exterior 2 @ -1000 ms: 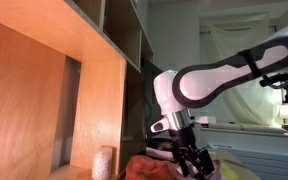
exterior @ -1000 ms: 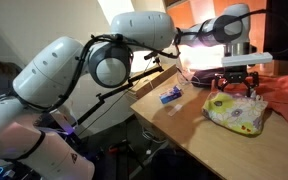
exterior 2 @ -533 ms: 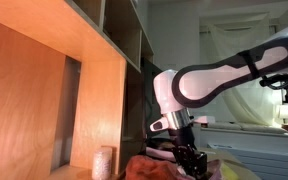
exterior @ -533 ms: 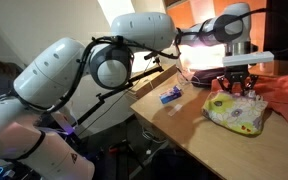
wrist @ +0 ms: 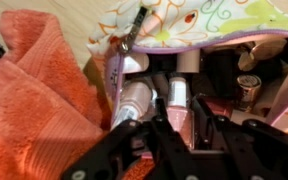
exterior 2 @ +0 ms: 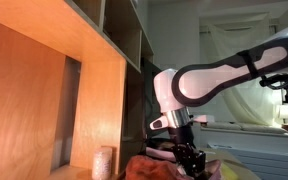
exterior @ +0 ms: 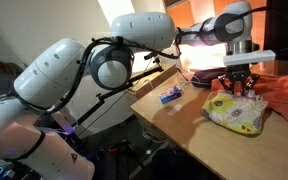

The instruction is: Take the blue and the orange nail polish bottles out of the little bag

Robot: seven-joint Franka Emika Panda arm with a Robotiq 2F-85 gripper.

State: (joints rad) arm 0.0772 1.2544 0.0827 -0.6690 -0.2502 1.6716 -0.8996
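Exterior views both show the arm [exterior: 134, 35] reaching across the tabletop [exterior: 184, 125], where the towel [exterior: 284, 95] lies bunched along the far edge. The bag [exterior: 234, 115] rests against the towel, close to the tabletop's long edge. Just over the bag's open mouth hangs the claw [exterior: 237, 90], jaws closed on something, most likely a bottle. A small blue thing [exterior: 170, 95] lies alone near the tabletop's corner, probably a little box (too small to be sure).

In the wrist view two pale bottles [wrist: 134, 100] [wrist: 177, 95] lie side by side inside the bag, near the jaws. I cannot tell from their colour which is the orange one; a brown jar [wrist: 249, 88] sits deeper in.

To do this step well, I judge, the claw should centre on one bottle only and go down clear of the zip edge [wrist: 124, 50]. It should then close across the bottle's body and lift straight up, so the bag is not dragged along.
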